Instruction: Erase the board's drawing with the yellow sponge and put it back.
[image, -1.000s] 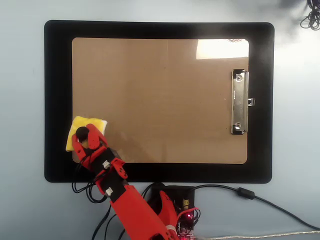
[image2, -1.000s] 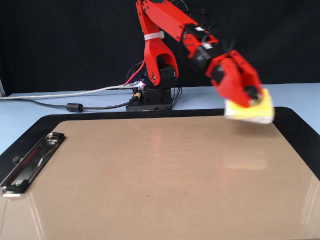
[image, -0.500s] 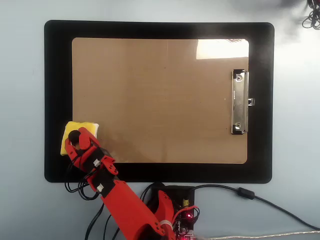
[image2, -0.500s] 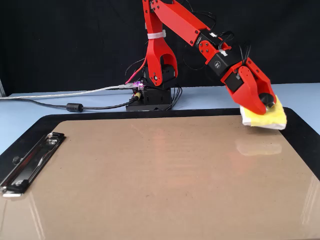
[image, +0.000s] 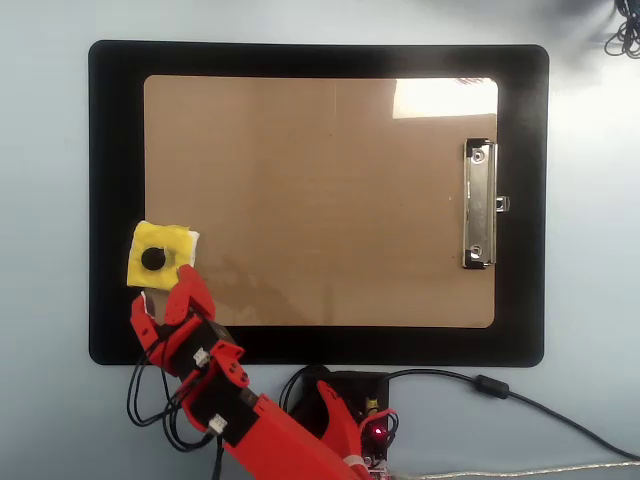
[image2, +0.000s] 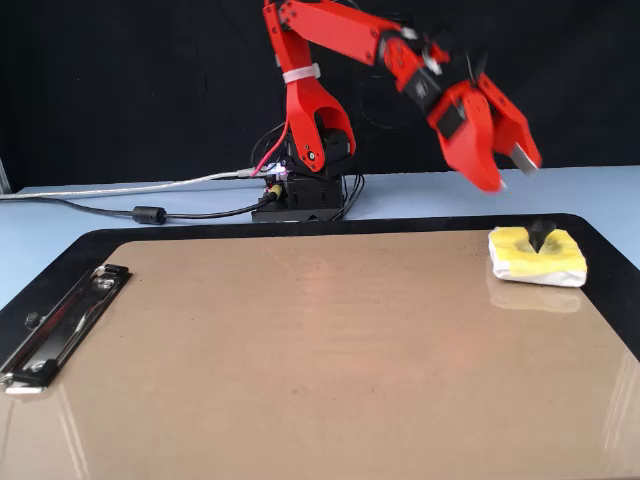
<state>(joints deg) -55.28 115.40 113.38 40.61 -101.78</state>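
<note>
You've let go: gripper (image2: 508, 165) now spread wide and lifted clear, yellow sponge (image: 159, 256) left lying at the board (image: 320, 200) edge, no longer held.

Your overhead view looks straight down on the board (image: 320, 200); your fixed view faces the arm's base low across that same board (image2: 300, 360).

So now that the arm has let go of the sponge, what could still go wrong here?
The yellow sponge lies half on the board and half on the black mat, straddling the board's edge, so it may rest unevenly. The open gripper hangs raised and off to the side of the sponge's black knob, so a low sweep could clip the knob and drag the sponge.
</note>
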